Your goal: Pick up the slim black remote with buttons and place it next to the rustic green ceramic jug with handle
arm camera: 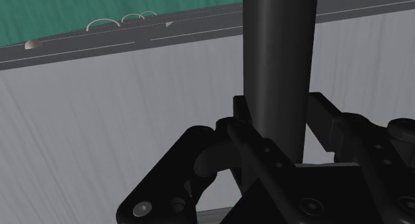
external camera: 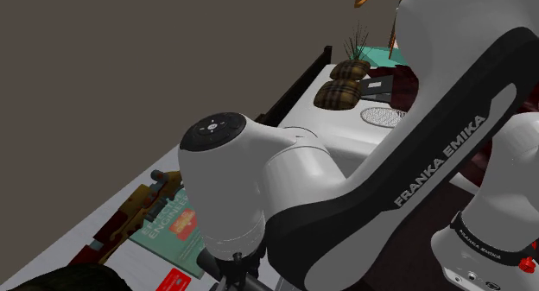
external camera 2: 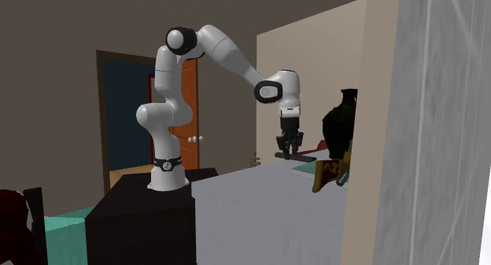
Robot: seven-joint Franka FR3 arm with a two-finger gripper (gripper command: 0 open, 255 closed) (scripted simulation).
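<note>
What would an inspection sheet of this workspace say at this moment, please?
Surface: pale grey table.
Job's things: remote held above the table; dark jug upright at the table's end.
Clutter: teal book; brown object near the jug.
Grippers: gripper shut on the remote.
Cables: nothing seen.
Surroundings: orange door; plaid cushions.

arm (external camera 2: 228,59) showing white with dark joints | remote (arm camera: 276,63) appearing black | cushions (external camera: 339,92) wearing brown plaid | book (external camera: 164,242) showing teal | door (external camera 2: 189,114) showing orange
</note>
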